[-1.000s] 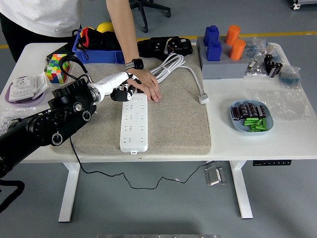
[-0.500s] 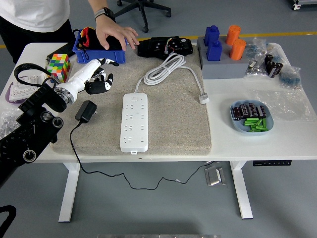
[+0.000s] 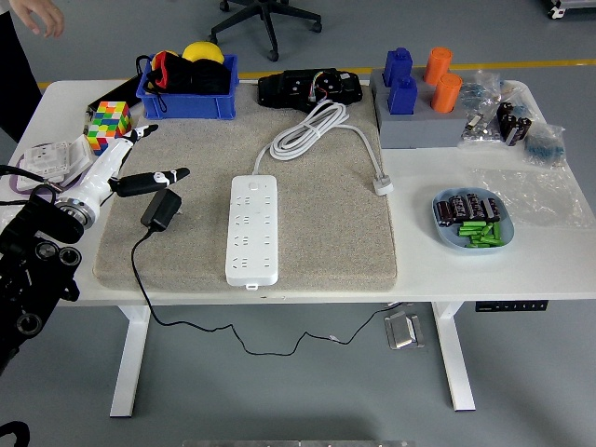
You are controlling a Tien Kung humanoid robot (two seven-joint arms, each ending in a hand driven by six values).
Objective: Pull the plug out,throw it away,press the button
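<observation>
The power strip [image 3: 253, 230] looks like smooth white plastic with a soft shine, and it lies on a grey mat [image 3: 326, 251] that looks rough and woolly like felt. The plug [image 3: 161, 209] is matt black plastic, and the left hand [image 3: 130, 168] has a shiny white shell with black fingers. The table [image 3: 521, 265] is smooth and white, and the bin [image 3: 196, 101] is shiny blue plastic.

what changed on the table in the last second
The left hand drew back from the power strip toward the table's left edge and opened. The black plug, let go, now lies on the mat left of the strip. The person's hand left the strip for the top corner. The strip itself stayed put.
</observation>
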